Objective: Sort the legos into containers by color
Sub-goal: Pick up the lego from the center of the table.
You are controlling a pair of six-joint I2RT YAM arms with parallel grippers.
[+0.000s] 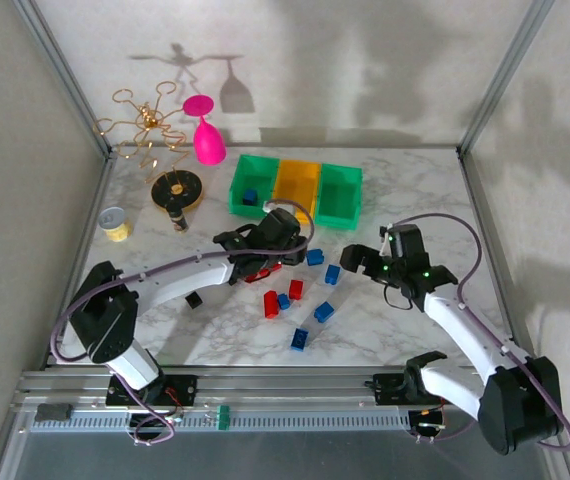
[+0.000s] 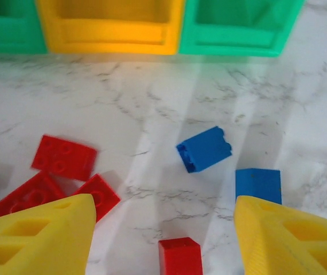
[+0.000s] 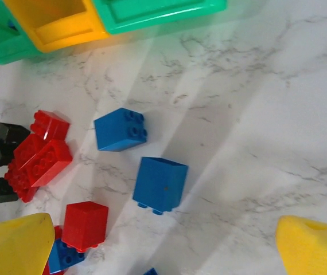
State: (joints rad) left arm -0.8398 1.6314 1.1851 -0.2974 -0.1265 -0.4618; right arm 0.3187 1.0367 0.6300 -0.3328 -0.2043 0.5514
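Note:
Three containers stand in a row at the back: a green one [image 1: 237, 190] with a blue brick inside, a yellow-orange one [image 1: 295, 164] and a second green one [image 1: 357, 195]. Red, blue and black legos lie scattered in front of them on the marble. My left gripper [image 2: 163, 229] hovers open over the pile. A red brick [image 2: 180, 256] lies on the table below its gap, flat red bricks [image 2: 64, 156] lie to its left, and blue bricks [image 2: 205, 149] lie ahead. My right gripper [image 3: 166, 246] is open and empty, just short of a blue brick [image 3: 160, 183].
Back left stand a pink goblet [image 1: 206, 135], a gold wire stand [image 1: 150, 125], a small yellow tin can [image 1: 115, 223] and a dark bottle in front of a round disc [image 1: 176, 195]. A lone black brick [image 1: 194, 298] lies under the left arm. Metal frame posts bound the table.

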